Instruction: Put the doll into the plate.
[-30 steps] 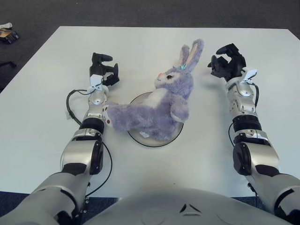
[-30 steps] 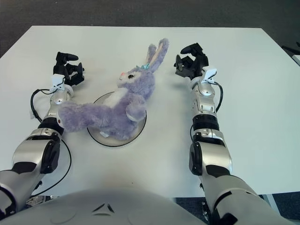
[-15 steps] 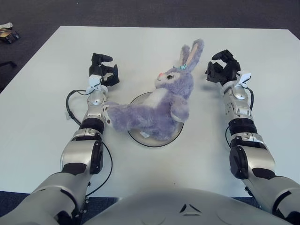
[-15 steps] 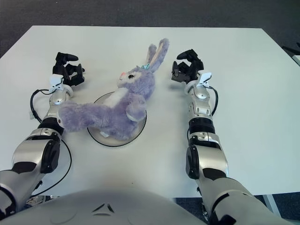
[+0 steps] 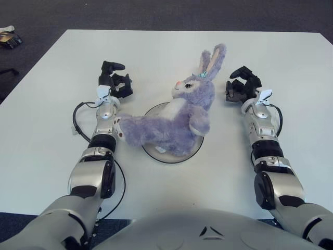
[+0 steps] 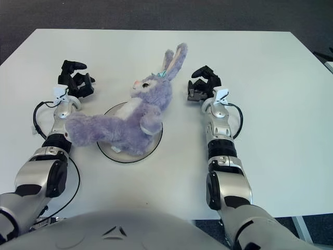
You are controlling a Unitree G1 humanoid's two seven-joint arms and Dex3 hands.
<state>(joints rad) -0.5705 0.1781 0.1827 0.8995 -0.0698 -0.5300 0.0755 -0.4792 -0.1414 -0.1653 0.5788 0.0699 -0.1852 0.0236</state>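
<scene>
The right robot hand (image 5: pixel 240 87) has drawn inward toward the doll (image 5: pixel 177 117) over the last second, fingers loosely curled and holding nothing; it now sits just beside the ears. The left robot hand (image 5: pixel 114 83) is also empty and part-curled, left of the doll. The doll lies across the plate (image 5: pixel 195 148), its legs trailing onto the counter (image 5: pixel 166 47), so placement looks nearly done. No readable writing, as far as I can tell.

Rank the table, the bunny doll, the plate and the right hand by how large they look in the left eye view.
1. Table
2. Bunny doll
3. Plate, though the doll covers most of it
4. Right hand, fingers curled, right of the doll's ears
</scene>
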